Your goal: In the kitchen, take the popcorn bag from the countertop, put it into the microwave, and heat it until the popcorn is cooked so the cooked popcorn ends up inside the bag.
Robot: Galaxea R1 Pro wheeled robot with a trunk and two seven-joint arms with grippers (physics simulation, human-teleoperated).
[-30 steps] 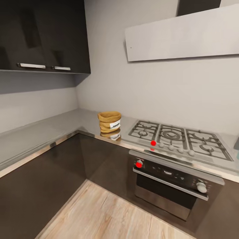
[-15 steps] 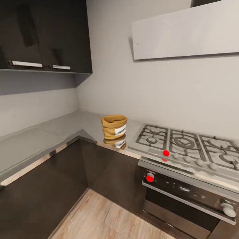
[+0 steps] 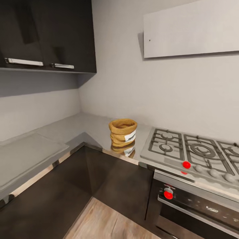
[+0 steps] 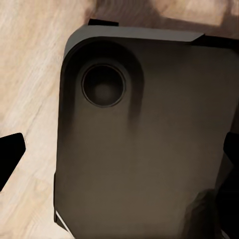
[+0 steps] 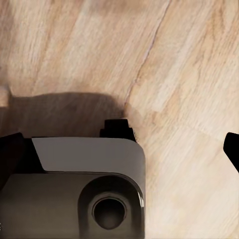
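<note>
The worktop (image 3: 89,127) looks like grey metal, smooth and glossy, and it mirrors the popcorn bag (image 3: 123,132). The bag seems a coarse brown cloth or paper, matt and wrinkled, with a pale label. The cabinet fronts (image 3: 66,186) are dark and glossy. The hob (image 3: 189,154) is brushed metal with dark matt grates. The floor (image 5: 189,64) is pale wood with visible grain. The robot base (image 4: 144,149) looks like dark, smooth plastic.

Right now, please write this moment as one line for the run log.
phase: approaching | popcorn bag: upright on countertop, beside hob | grippers: both open, empty, over floor
</note>
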